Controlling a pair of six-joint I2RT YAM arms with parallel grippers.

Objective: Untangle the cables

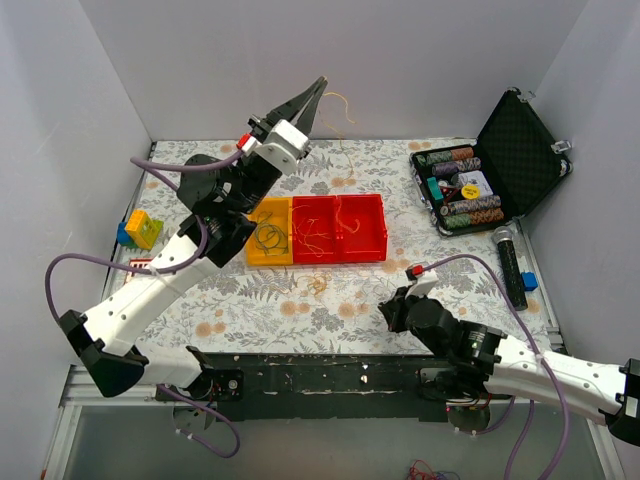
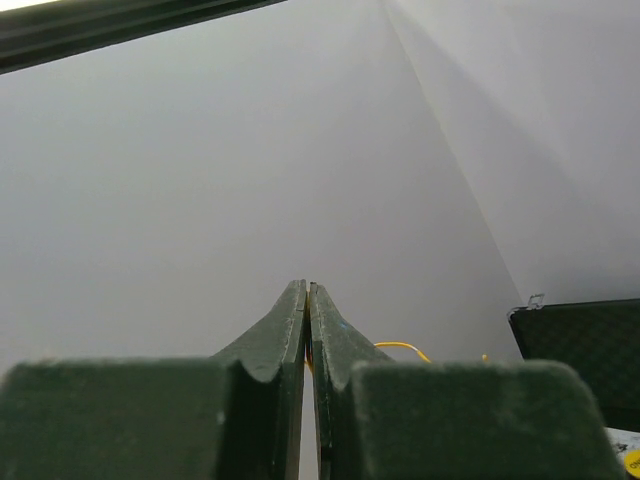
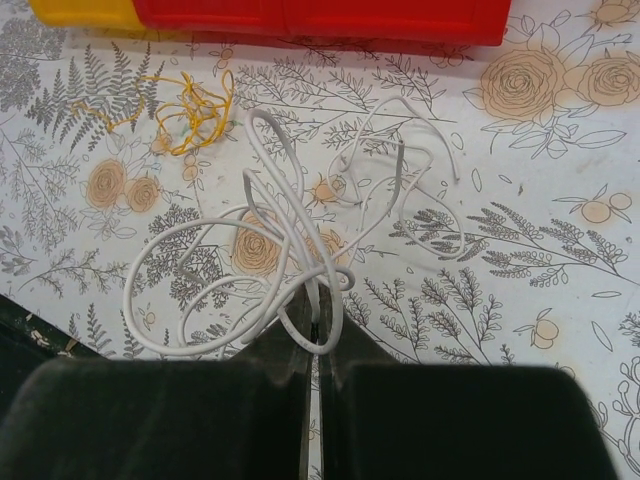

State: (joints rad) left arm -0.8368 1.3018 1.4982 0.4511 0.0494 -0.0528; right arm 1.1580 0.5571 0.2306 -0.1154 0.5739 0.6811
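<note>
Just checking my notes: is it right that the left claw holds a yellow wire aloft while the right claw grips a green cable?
Not quite: the right claw grips a white cable, not green, as the right wrist view shows.

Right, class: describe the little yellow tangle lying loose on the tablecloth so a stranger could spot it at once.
Find the row of red and yellow bins mid-table. On the floral cloth just in front of them lies the yellow tangle. Unlike the thicker white cable looped beside it, it is hair-thin and crumpled small.
</note>
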